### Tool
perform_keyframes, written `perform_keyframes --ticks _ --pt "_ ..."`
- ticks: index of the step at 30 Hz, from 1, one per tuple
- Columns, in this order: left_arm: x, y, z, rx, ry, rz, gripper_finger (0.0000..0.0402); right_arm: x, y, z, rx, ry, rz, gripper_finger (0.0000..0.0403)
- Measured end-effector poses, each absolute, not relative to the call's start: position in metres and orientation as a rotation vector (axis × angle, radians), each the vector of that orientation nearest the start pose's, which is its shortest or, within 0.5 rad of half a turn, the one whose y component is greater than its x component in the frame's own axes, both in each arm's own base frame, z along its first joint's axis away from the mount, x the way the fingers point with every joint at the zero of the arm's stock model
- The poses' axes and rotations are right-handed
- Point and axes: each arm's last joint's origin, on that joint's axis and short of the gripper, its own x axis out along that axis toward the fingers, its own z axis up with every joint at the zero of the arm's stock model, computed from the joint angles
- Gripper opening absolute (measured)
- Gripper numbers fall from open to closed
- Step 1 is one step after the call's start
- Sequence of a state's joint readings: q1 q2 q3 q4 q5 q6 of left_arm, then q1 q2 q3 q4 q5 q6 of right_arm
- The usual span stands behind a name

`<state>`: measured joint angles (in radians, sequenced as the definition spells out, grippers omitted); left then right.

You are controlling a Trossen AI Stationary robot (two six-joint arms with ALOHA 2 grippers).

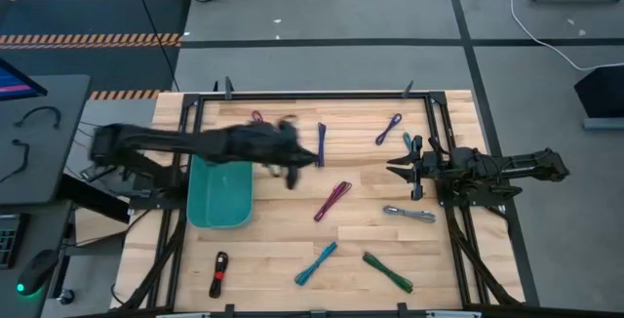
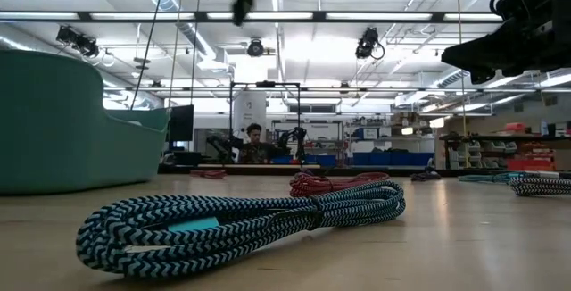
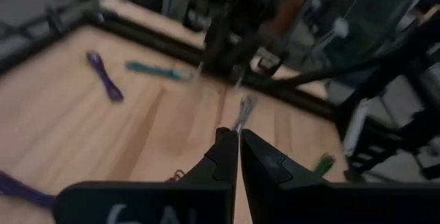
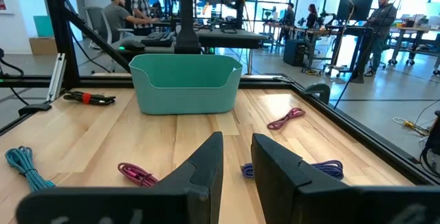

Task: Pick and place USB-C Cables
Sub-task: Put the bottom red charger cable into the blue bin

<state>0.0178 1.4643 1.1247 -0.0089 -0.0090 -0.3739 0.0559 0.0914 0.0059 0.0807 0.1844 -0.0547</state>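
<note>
USB-C Cables lie loose across the table [image 1: 283,250]: blue [image 1: 321,142] and purple [image 1: 389,128] at upper centre of the high view, magenta [image 1: 332,201] mid-frame, grey [image 1: 409,214] to its right, teal [image 1: 316,263], green [image 1: 388,271] and red-black [image 1: 219,273] along the bottom. Left gripper [image 1: 292,165] hangs beside the teal tray [image 1: 220,193], fingers pinched together, empty. Right gripper [image 1: 400,168] waits at centre right, narrowly parted. Risk: pinched fingers would only nudge a cable aside; a thin coil may slip or unravel

The tray [image 1: 220,193] sits just left of the left gripper [image 1: 290,168]. Cables [image 1: 332,200] lie scattered between it and the right gripper [image 1: 402,167], others nearer the front edge.
</note>
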Motion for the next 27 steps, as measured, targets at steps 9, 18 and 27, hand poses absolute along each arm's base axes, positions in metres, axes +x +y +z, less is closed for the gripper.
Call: perform_keyframes --ticks 9,18,27 --pt "0.423 -0.019 0.240 -0.241 0.631 0.025 0.0056 0.103 0.000 0.166 -0.055 0.008 -0.128 0.0082" --pt "0.446 -0.036 0.174 -0.492 0.873 0.398 0.0189 0.103 0.000 0.166 -0.055 0.007 -0.128 0.0082" --pt "0.453 -0.049 0.141 -0.461 0.876 0.476 0.0196 0.103 0.000 0.166 -0.055 0.008 -0.128 0.0082"
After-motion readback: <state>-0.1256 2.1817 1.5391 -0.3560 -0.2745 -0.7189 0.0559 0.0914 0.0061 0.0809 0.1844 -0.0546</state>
